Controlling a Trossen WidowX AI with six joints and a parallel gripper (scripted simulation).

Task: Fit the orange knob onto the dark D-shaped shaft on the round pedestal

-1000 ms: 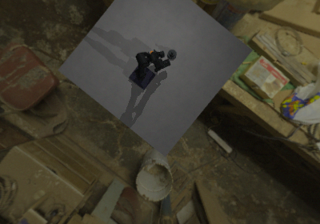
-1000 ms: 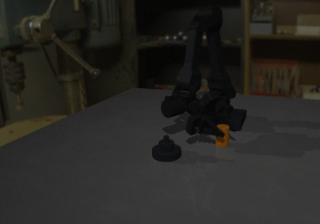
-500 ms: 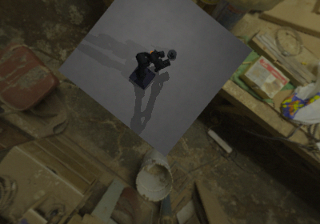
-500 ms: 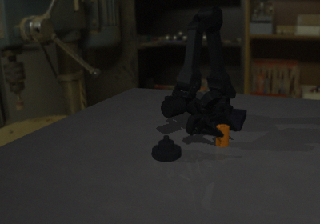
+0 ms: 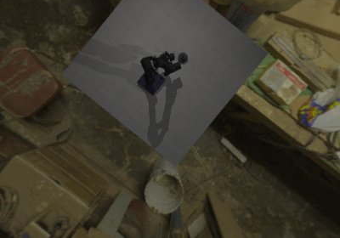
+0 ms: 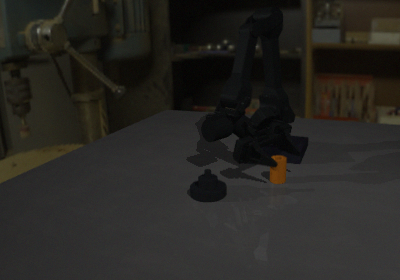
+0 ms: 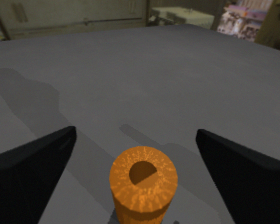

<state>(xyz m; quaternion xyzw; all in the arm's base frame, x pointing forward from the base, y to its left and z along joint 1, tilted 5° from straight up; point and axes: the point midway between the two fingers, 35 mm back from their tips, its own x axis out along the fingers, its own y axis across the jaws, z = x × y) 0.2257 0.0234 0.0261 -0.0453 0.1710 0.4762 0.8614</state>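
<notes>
The orange knob [image 6: 278, 173] [image 7: 143, 200] stands upright on the table, apart from the pedestal. In the wrist view its D-shaped hole faces up, with the hole's flat edge at the lower right, slanting up to the right. My gripper [image 6: 287, 158] [image 7: 137, 133] is wide open and empty. Its fingers stand on either side of the knob in the wrist view, with gaps on both sides. The dark round pedestal [image 5: 183, 58] [image 6: 208, 192] stands on the table, left of the knob in the exterior view. Its short shaft [image 6: 208, 172] points up; its flat side cannot be made out.
The arm's dark base plate [image 5: 151, 83] [image 6: 298, 149] is on the grey table [image 5: 212, 81] [image 6: 125, 220], behind the knob in the exterior view. The arm rises above it and casts long shadows.
</notes>
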